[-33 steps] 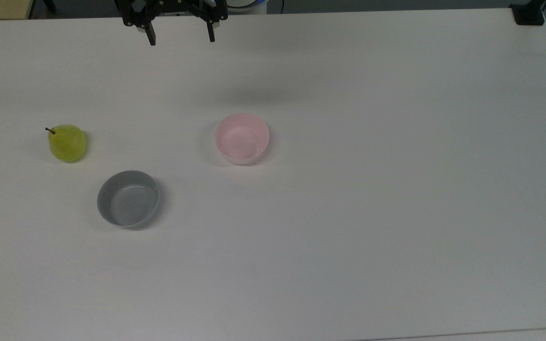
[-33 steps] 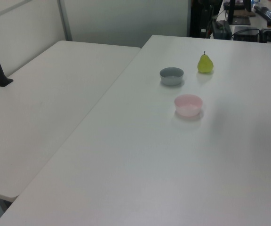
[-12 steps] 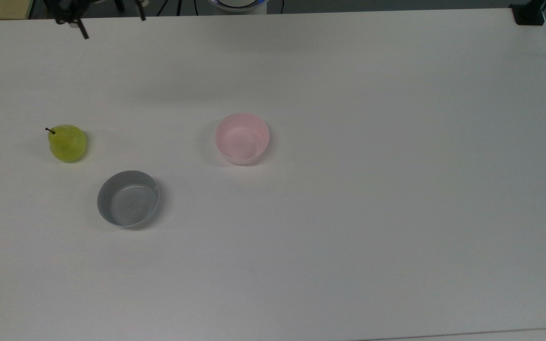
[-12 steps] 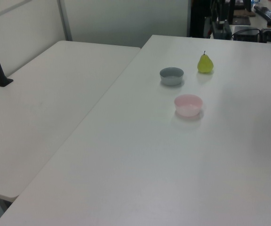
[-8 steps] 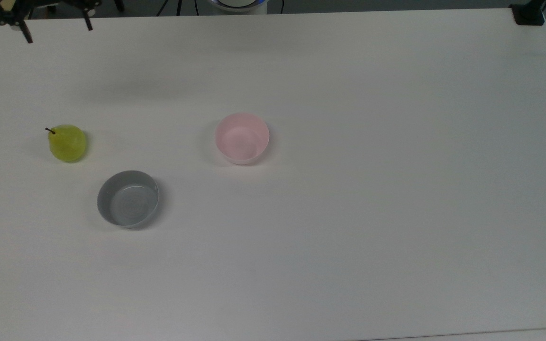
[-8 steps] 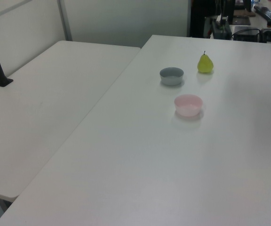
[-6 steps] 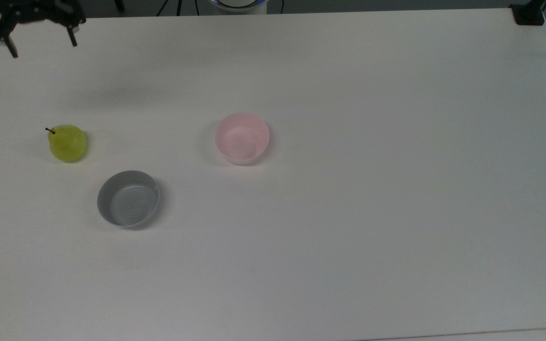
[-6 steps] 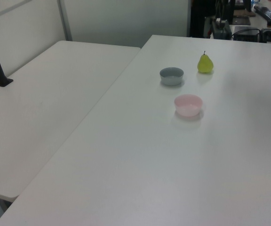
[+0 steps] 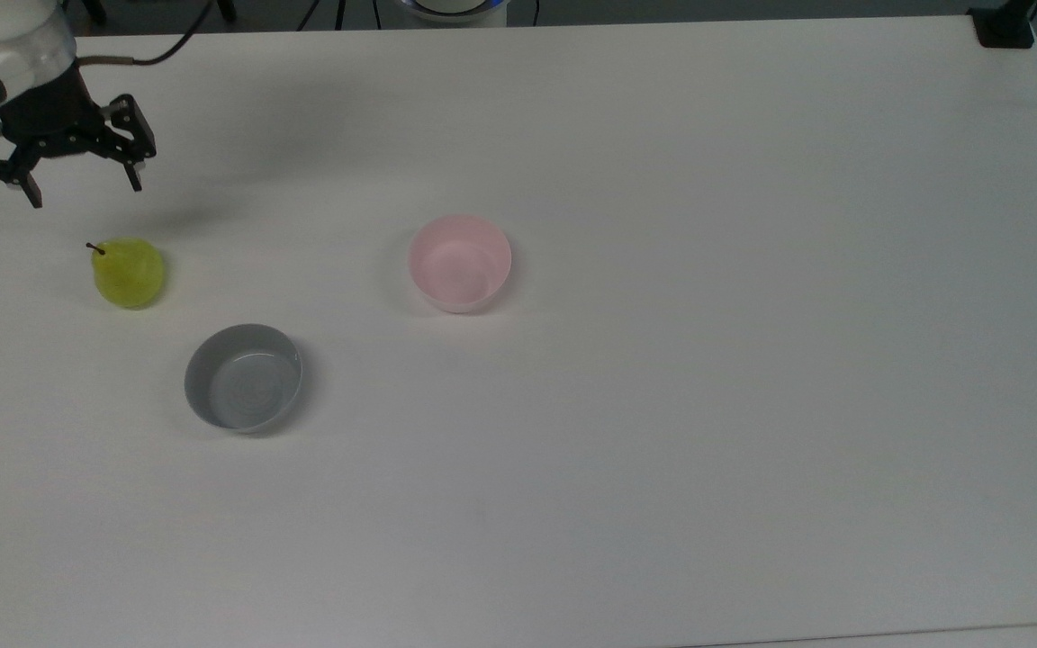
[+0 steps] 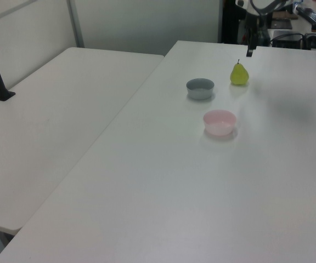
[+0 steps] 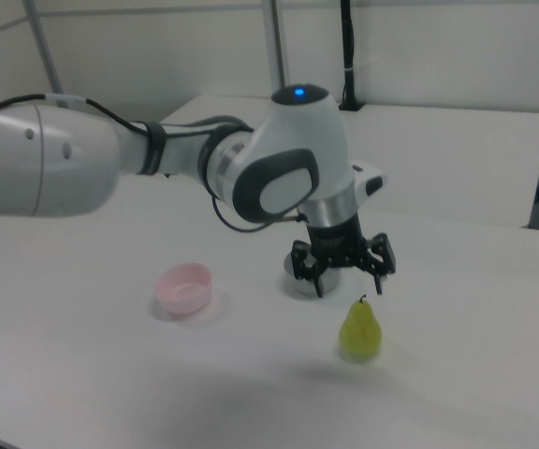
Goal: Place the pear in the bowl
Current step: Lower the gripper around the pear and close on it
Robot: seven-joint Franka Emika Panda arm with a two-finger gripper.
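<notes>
- Nearest in top view: shallow grey round bowl [image 9: 243, 377], empty, on wide white table [image 9: 662, 405]. Not the target; leave alone.
- Next: small rounded yellow-green pear with short dark stem [image 9: 128, 272], upright on table, just beyond grey bowl and toward top view's left. Stem points up, tilted a little.
- About same depth, toward top view's right: pale pink round plastic bowl w/ deep sides [image 9: 460, 263], empty, well apart from pear. Target for the drop.
- Farthest: black two-finger gripper [image 9: 82, 192] on white arm, fingers spread wide, nothing held. Hangs above table beyond pear, not touching; in right view [image 11: 348, 285] just above pear's stem and a bit in front of it.
- Step in hand, prob.: approach and descend onto pear. Task barely begun, pear not yet grasped.
- To do well: first centre over pear's body, then lower straight down, keeping wide opening so that fingers pass on both sides.
- Aim for widest part of body, below the neck; not the stem, too thin for a hold.
- Smooth rounded surface, may slip out or tip over if one finger touches first; so close slowly and evenly.
- Stop descent before fingertips hit table.
- After grasp: lift high enough to clear pink bowl's rim, carry toward top view's right, avoid grey bowl.
</notes>
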